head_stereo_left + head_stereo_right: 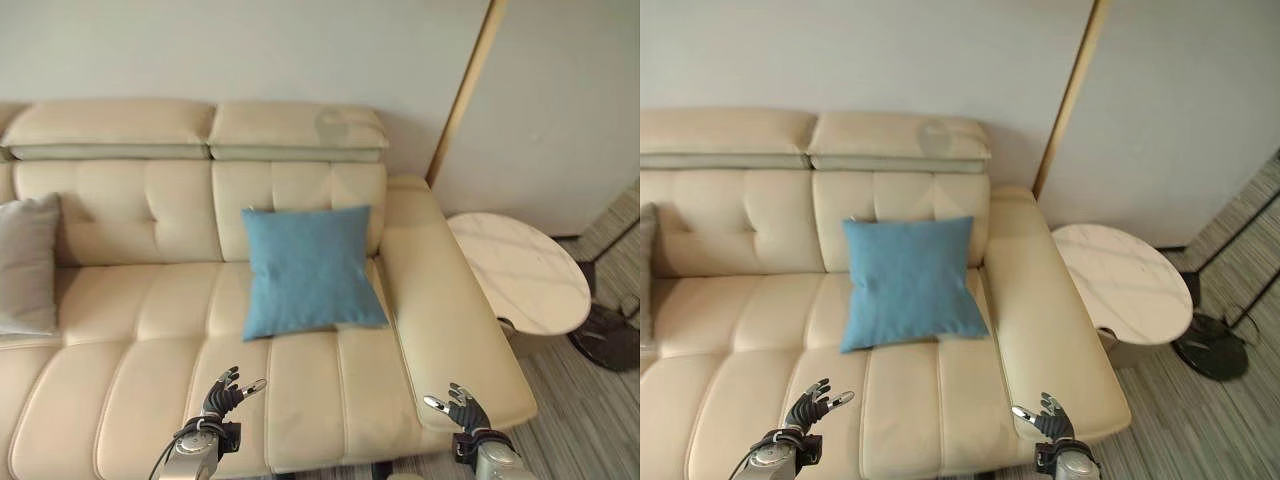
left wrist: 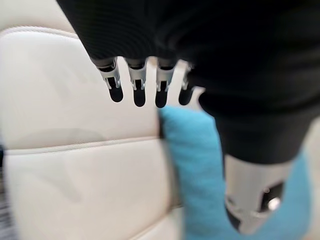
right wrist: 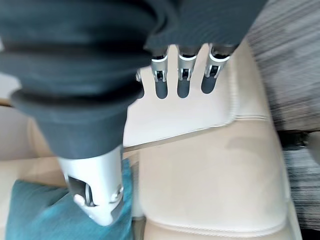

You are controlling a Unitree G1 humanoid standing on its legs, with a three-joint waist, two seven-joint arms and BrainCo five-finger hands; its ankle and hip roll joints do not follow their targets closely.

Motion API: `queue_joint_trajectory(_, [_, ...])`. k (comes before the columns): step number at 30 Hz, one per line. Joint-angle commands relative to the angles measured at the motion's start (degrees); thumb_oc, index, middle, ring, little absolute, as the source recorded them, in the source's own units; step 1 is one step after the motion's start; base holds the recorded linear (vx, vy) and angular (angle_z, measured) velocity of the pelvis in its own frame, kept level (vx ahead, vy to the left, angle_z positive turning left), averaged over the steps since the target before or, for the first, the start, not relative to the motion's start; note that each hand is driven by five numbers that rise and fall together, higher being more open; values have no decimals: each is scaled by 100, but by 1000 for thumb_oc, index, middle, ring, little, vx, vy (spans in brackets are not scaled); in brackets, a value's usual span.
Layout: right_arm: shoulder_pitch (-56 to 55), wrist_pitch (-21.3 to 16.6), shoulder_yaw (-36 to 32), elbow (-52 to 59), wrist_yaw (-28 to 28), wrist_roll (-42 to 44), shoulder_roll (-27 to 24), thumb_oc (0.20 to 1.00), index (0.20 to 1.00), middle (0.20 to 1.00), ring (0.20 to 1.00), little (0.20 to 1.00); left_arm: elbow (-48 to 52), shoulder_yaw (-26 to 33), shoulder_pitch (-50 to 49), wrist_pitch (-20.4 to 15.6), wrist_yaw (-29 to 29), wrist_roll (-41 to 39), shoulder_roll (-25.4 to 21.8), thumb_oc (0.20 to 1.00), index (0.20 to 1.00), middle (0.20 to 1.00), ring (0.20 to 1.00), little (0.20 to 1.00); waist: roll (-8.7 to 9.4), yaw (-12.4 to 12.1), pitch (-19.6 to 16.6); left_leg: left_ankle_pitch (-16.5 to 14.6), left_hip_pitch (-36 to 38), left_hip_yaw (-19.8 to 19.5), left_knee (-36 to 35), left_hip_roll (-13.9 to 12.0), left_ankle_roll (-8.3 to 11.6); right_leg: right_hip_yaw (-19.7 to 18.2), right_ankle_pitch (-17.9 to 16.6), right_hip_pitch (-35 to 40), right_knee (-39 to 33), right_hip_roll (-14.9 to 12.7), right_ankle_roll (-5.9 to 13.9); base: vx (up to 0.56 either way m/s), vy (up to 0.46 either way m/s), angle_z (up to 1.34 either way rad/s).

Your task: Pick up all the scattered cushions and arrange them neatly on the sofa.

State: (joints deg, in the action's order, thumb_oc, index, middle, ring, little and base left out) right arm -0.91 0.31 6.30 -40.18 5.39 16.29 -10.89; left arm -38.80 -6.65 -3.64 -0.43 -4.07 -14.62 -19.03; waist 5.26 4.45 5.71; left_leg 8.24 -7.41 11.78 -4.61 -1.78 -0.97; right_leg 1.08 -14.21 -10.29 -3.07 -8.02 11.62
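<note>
Closest in, the left hand (image 1: pixel 222 392) hangs over the front edge of the seat with its fingers spread and relaxed, nothing in its grasp, and the right hand (image 1: pixel 460 408) sits over the front corner of the armrest in much the same loose, empty state. Past them stretches the cream sofa (image 1: pixel 130 330), and on its seat, leaning back against the backrest next to the armrest, stands the blue cushion (image 1: pixel 310 270), a touch skewed, its lower corner reaching out toward the seat's middle. Off at the left edge a grey cushion (image 1: pixel 28 265) leans against the backrest too. Beyond the armrest is a round marble side tabletop (image 1: pixel 520 270), just beside the sofa. So where's the danger? I'd say the blue one is the risk: propped as it is, a careless brush from either hand reaching in could tip it flat or shove it forward off the seat. The right arm also works close to the armrest and that side tabletop, so a wide swing could knock either. And with both hands empty, it is hard to judge whether any cushion remains somewhere on the floor; missing one would leave the job unfinished.
</note>
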Motion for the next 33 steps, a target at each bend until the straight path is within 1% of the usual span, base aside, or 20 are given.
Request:
queue_joint_trajectory(1, [239, -208, -2, 225, 134, 118, -143, 1000, 1000, 1000, 1000, 1000, 228, 157, 202, -181, -29, -42, -139, 1000, 1000, 1000, 1000, 1000, -300, -170, 313, -600, 209, -112, 11, -150, 106, 465, 1681, 468, 1338, 20, -249, -141, 20, -21])
queue_joint_trajectory(2, [239, -208, -2, 226, 134, 118, -143, 1000, 1000, 1000, 1000, 1000, 230, 158, 202, -180, -29, -42, -140, 1000, 1000, 1000, 1000, 1000, -303, -175, 301, -589, 195, -108, 7, -155, 107, 461, 1669, 452, 1332, 26, -252, -103, 11, -33])
queue_joint_trajectory(3, [232, -201, 9, 202, 122, 124, -143, 1000, 1000, 1000, 1000, 1000, 286, 193, 160, -171, -28, -95, -132, 1000, 1000, 1000, 1000, 1000, -322, -204, 268, -582, 174, -51, 2, -181, 108, 479, 1785, 510, 1462, 48, -282, -126, -41, -47])
queue_joint_trajectory(4, [164, -178, 34, 217, 85, 101, -140, 1000, 1000, 1000, 1000, 1000, 356, 270, 50, -154, -16, -203, -106, 1000, 1000, 1000, 1000, 1000, -288, -280, 189, -551, 134, 32, 24, -170, 107, 478, 1931, 758, 1667, 92, -271, -126, -41, -40])
queue_joint_trajectory(5, [165, -177, 34, 217, 85, 101, -141, 1000, 1000, 1000, 1000, 1000, 357, 270, 50, -153, -16, -203, -105, 1000, 1000, 1000, 1000, 1000, -297, -287, 176, -540, 118, 36, 20, -182, 110, 474, 1912, 742, 1652, 105, -275, -229, -130, -38])
queue_joint_trajectory(6, [174, -185, 55, 232, 98, 85, -160, 1000, 1000, 1000, 1000, 1000, 380, 326, 35, -182, -79, -296, -72, 1000, 1000, 1000, 1000, 1000, -219, -424, 126, -459, -60, 165, 123, -175, 124, 459, 2019, 1127, 1382, 161, -280, -223, -133, -40])
queue_joint_trajectory(8, [208, -154, 164, 236, 119, 18, -156, 1000, 1000, 1000, 1000, 1000, 490, 385, -25, -156, -118, -322, -48, 1000, 1000, 1000, 1000, 1000, -157, -562, 113, -326, -268, 272, 237, -258, 189, 489, 2259, 1278, 993, 239, -409, -220, -205, -39])
queue_joint_trajectory(9, [218, -151, 215, 275, 127, -14, -173, 1000, 1000, 1000, 1000, 1000, 490, 399, -23, -161, -163, -325, -50, 1000, 1000, 1000, 1000, 1000, -145, -591, 125, -200, -358, 266, 278, -325, 249, 441, 2364, 1306, 829, 342, -507, -143, -246, -28])
queue_joint_trajectory(13, [213, -161, 345, 543, 131, -30, -309, 1000, 1000, 1000, 1000, 1000, 463, 388, 9, -146, -226, -359, 17, 1000, 1000, 1000, 1000, 1000, -279, -555, 323, 186, -556, 149, 375, -593, 463, 438, 2412, 1303, 561, 682, -761, -197, -238, -17])
queue_joint_trajectory(15, [205, -168, 367, 562, 130, -23, -343, 1000, 1000, 1000, 1000, 1000, 464, 372, 7, -144, -208, -363, 36, 1000, 1000, 1000, 1000, 1000, -325, -541, 371, 250, -567, 131, 342, -634, 492, 500, 2415, 1300, 535, 729, -788, -188, -140, 8])
queue_joint_trajectory(16, [222, -181, 389, 556, 143, -34, -408, 1000, 1000, 1000, 1000, 1000, 459, 321, 50, -145, -185, -334, 64, 1000, 1000, 1000, 1000, 1000, -417, -526, 511, 395, -675, 61, 350, -702, 620, 602, 2395, 1259, 536, 771, -834, -467, -188, 12])
queue_joint_trajectory(17, [267, -149, 426, 546, 129, -69, -479, 1000, 1000, 1000, 1000, 1000, 535, 270, 89, -153, -166, -362, 113, 1000, 1000, 1000, 1000, 1000, -363, -430, 600, -40, -610, -153, 798, -599, 551, 773, 2241, 1024, 612, 608, -831, -508, -202, 39])
queue_joint_trajectory(19, [279, -144, 455, 585, 80, -89, -518, 1000, 1000, 1000, 1000, 1000, 583, 244, 47, -134, -121, -347, 118, 1000, 1000, 1000, 1000, 1000, -293, -367, 530, -382, -472, -218, 1098, -551, 503, 851, 2103, 942, 529, 483, -819, -284, -85, 88])
queue_joint_trajectory(20, [276, -127, 469, 554, 42, -103, -549, 1000, 1000, 1000, 1000, 1000, 596, 230, 34, -123, -94, -398, 150, 1000, 1000, 1000, 1000, 1000, -251, -323, 496, -647, -278, -264, 1293, -540, 468, 883, 2025, 911, 450, 406, -819, -132, -29, 72])
queue_joint_trajectory(21, [277, -127, 468, 554, 42, -103, -549, 1000, 1000, 1000, 1000, 1000, 596, 230, 35, -123, -94, -398, 151, 1000, 1000, 1000, 1000, 1000, -253, -317, 479, -632, -300, -269, 1285, -539, 467, 888, 2013, 891, 445, 408, -820, -126, -9, 30])
queue_joint_trajectory(23, [260, -126, 452, 505, -5, -128, -564, 1000, 1000, 1000, 1000, 1000, 585, 229, 27, -133, -81, -438, 197, 1000, 1000, 1000, 1000, 1000, -259, -236, 406, -890, 115, -201, 1247, -589, 487, 974, 1982, 870, 351, 374, -792, -70, 21, 31])
queue_joint_trajectory(25, [175, -117, 360, 441, 14, -127, -536, 1000, 1000, 1000, 1000, 1000, 570, 169, 14, -80, -62, -403, 269, 1000, 1000, 1000, 1000, 1000, -396, -100, 238, -816, 495, -48, 772, -632, 541, 1088, 1941, 812, 273, 442, -760, -22, 54, 32])
queue_joint_trajectory(26, [171, -117, 360, 441, 14, -127, -539, 1000, 1000, 1000, 1000, 1000, 571, 167, 12, -80, -63, -402, 273, 1000, 1000, 1000, 1000, 1000, -401, -98, 239, -800, 516, -49, 737, -632, 543, 1092, 1940, 821, 267, 445, -760, 6, 49, 79])
queue_joint_trajectory(28, [160, -99, 318, 328, 40, -128, -533, 1000, 1000, 1000, 1000, 1000, 498, 119, -24, -37, -37, -294, 305, 1000, 1000, 1000, 1000, 1000, -487, -44, 82, -708, 723, 67, 210, -607, 607, 1187, 1886, 866, 166, 484, -733, 25, 80, 80])
queue_joint_trajectory(33, [128, -70, 355, 304, -23, -152, -476, 1000, 1000, 1000, 1000, 1000, 405, 155, -147, -14, -7, -187, 327, 1000, 1000, 1000, 1000, 1000, -510, -73, 9, -740, 963, 38, 28, -531, 586, 1158, 1736, 1026, 9, 445, -645, 12, 97, 2])
